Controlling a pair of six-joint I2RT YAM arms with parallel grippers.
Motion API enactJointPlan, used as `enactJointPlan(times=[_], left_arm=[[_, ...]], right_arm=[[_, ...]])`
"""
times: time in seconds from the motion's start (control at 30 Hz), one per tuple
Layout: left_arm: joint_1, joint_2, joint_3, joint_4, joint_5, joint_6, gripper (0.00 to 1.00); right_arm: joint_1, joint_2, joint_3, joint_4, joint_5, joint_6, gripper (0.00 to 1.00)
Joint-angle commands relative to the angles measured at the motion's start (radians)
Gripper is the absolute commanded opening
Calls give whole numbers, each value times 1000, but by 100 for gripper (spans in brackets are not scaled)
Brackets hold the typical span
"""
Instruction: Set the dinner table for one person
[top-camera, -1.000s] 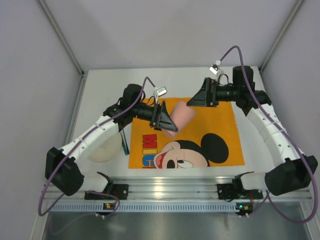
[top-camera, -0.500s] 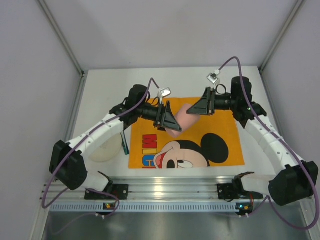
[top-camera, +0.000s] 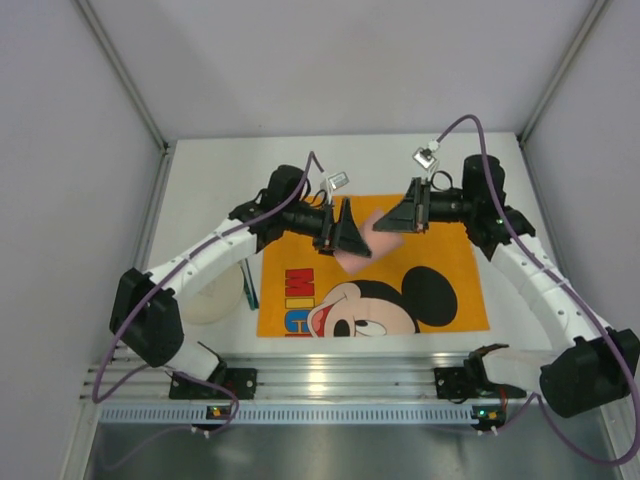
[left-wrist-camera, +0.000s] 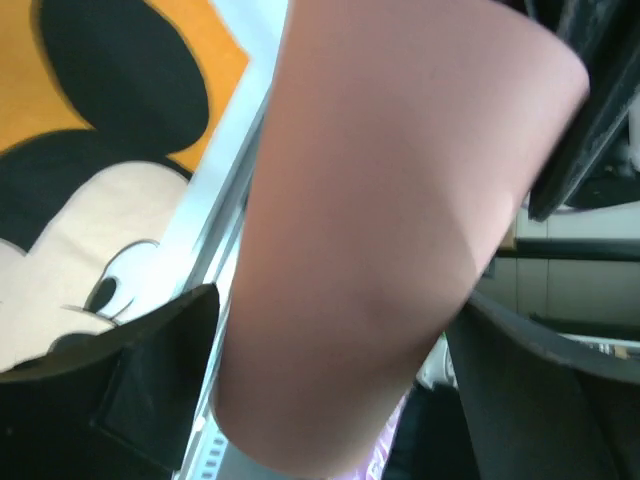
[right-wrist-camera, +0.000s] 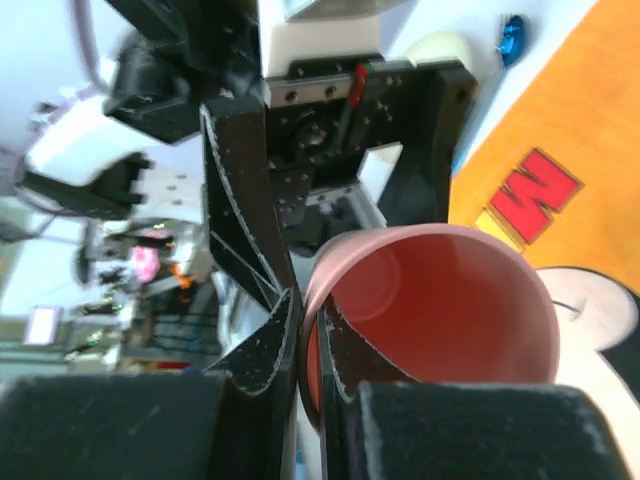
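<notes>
A pink cup hangs on its side in the air above the orange Mickey Mouse mat, which lies on the white dinner table. My right gripper is shut on the cup's rim: in the right wrist view one finger is inside the pink cup and the other outside, the right gripper pinching the wall. My left gripper stands open round the cup's base end. In the left wrist view the cup fills the space between the spread fingers of the left gripper, with thin gaps at the sides.
A cream-white round dish lies on the table left of the mat, with a dark slim utensil beside it. The aluminium rail with both arm bases runs along the near edge.
The right gripper reached the cup and closed on its rim. The left arm carried the cup rightward toward it, then its jaws widened off the cup.
</notes>
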Motion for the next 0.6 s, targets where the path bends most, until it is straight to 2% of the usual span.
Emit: enactJointPlan(times=[0.0,0.03,0.07,0.1,0.13,0.17,0.2,0.23,0.27,0.3,0.33,0.37,0.43,0.57], left_arm=[[3,65,129,-336,-484,132,98],[2,77,149,-379,-547,148,98],[2,88,178,-455,-699,156,98],[2,82,189,-479,-775,145,98],[3,74,189,-490,-832,145,98],[3,51,195,-507,-907,145,98],[3,42,197,-531,-985,124,98],[3,30,199,-571,-1132,119,98],[5,13,206,-591,-1190,113,98],[3,7,209,-623,-1252,87,98],[3,2,212,-686,-1390,73,98],[3,3,209,-718,-1440,62,98],[6,14,202,-802,-1544,28,98],[6,16,133,-834,-1572,24,98]], right_arm=[[31,-20,89,-174,91,-170,0],[21,-6,131,-274,143,-234,0],[18,32,218,-369,283,-290,0],[11,55,257,-522,354,-337,0],[1,75,290,-575,425,-404,0],[2,105,323,-618,599,-429,0],[1,123,385,-684,690,-457,0],[2,142,419,-715,793,-462,0],[1,190,491,-771,990,-462,0],[-1,219,528,-798,1066,-463,0],[-2,251,563,-824,1164,-465,0],[-4,315,597,-845,1299,-460,0],[-12,366,668,-873,1384,-468,0],[-15,493,726,-861,1532,-456,0]])
